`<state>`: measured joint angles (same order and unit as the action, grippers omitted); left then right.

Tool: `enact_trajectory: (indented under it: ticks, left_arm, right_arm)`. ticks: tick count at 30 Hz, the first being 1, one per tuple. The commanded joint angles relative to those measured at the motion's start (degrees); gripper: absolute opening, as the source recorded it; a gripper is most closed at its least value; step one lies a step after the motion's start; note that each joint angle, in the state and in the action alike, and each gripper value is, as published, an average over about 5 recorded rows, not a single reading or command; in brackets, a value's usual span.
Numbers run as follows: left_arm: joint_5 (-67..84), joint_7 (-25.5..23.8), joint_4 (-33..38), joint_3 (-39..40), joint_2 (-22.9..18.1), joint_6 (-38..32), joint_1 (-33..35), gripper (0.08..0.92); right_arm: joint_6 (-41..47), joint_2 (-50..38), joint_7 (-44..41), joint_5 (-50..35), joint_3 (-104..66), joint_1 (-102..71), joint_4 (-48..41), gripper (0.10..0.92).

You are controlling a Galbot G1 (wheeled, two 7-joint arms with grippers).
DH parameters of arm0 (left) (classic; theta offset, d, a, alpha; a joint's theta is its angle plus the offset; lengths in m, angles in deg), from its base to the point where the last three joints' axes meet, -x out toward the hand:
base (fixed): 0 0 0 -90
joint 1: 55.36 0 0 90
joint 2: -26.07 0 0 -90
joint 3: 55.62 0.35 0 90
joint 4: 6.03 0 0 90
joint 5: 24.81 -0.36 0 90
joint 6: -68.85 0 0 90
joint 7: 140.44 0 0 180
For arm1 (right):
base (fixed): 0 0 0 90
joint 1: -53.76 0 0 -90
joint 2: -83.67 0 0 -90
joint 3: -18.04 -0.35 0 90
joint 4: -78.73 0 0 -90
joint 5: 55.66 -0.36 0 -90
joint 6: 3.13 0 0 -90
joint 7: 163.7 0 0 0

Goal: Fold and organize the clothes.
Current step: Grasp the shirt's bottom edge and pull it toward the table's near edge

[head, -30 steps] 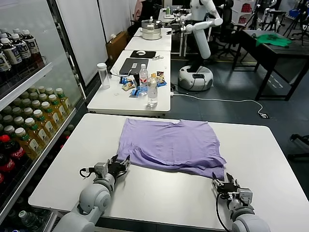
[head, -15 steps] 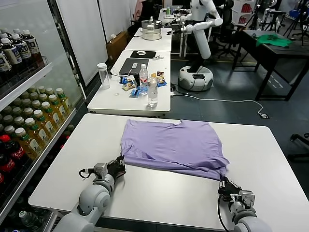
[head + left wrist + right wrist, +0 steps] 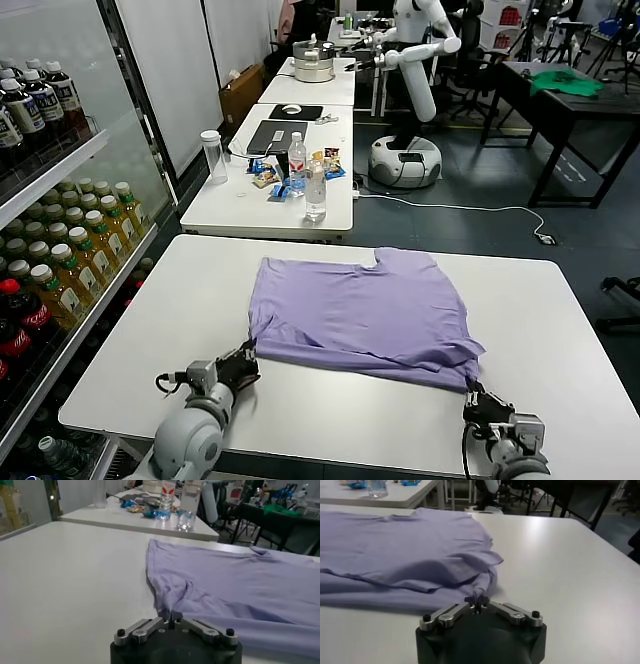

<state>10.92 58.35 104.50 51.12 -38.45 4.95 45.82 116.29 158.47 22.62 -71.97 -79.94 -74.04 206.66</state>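
Note:
The lavender T-shirt (image 3: 365, 305) lies folded over on the white table (image 3: 180, 300), its near edge pulled toward me. My left gripper (image 3: 245, 358) is shut on the shirt's near left corner, low over the table. In the left wrist view the gripper (image 3: 170, 621) pinches the fabric (image 3: 225, 592). My right gripper (image 3: 478, 392) is shut on the shirt's near right corner. In the right wrist view the gripper (image 3: 478, 605) grips a bunched tip of the shirt (image 3: 405, 550). No printed graphic shows.
A second white table (image 3: 240, 200) beyond holds bottles (image 3: 316, 190), snacks and a laptop. A drinks shelf (image 3: 50, 250) stands at the left. Another robot (image 3: 415, 60) and a dark table with a green cloth (image 3: 565, 82) are farther back.
Both grippers have moved toward me along the table, dragging the shirt's near edge with them. The shirt has slid nearer and its far edge has shifted.

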Motion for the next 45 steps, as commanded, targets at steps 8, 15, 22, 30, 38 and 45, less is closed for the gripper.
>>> enact_trajectory:
  ticks: [8,15,22,30,38,45]
  left_arm:
    - [-1.2,0.4,18.2,-7.4,3.1,1.1,20.5,0.098]
    - [-1.4,0.4,18.4,-7.9,3.8,2.6,21.8,0.098]
    - [-2.3,-0.5,20.7,-7.8,3.3,5.6,22.7,0.098]
    - [-0.8,-0.1,22.6,-10.6,5.8,5.5,18.8,0.271]
    - [1.1,2.2,15.0,-6.4,5.8,2.6,4.0,0.496]
    - [2.4,2.8,-0.4,1.9,4.5,3.1,-12.7,0.703]
  right_arm:
    - [0.4,-0.2,-0.8,6.0,-2.5,-17.2,10.7,0.127]
    - [0.7,-0.6,-0.9,8.0,-1.9,-17.1,7.8,0.127]
    - [-0.4,-0.2,-2.4,11.8,0.2,-16.4,7.7,0.184]
    - [-6.6,-1.9,-1.7,4.7,-1.5,-10.4,12.0,0.416]
    - [-0.7,-8.1,1.3,-3.5,-0.6,8.9,4.2,0.632]
    - [3.7,-12.8,4.2,-10.6,8.7,32.5,-13.9,0.804]
